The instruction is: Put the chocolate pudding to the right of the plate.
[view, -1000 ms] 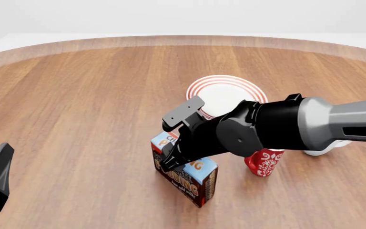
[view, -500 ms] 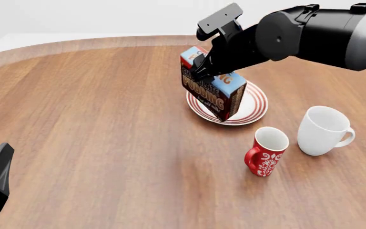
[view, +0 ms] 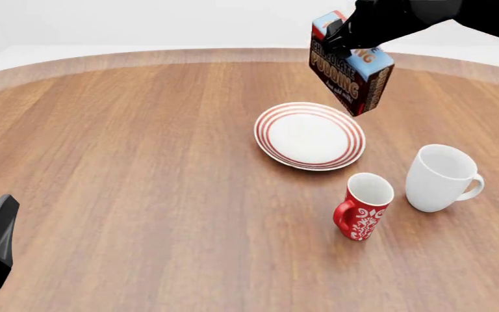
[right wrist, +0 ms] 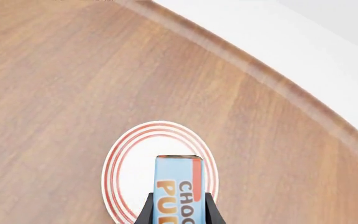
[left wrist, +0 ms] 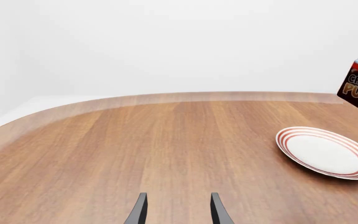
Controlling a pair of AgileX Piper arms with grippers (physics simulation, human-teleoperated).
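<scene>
Behind chocolate pudding (view: 350, 67), right end effector (view: 347, 36), half-hidden.

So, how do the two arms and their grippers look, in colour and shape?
Both are black. The left gripper ends in two thin, tapering, dark fingers; in the front view it shows as an angular, matte black wedge. The right gripper has the same slim dark fingers. The right arm is glossy black and rounded. No cables or markings show now.
</scene>
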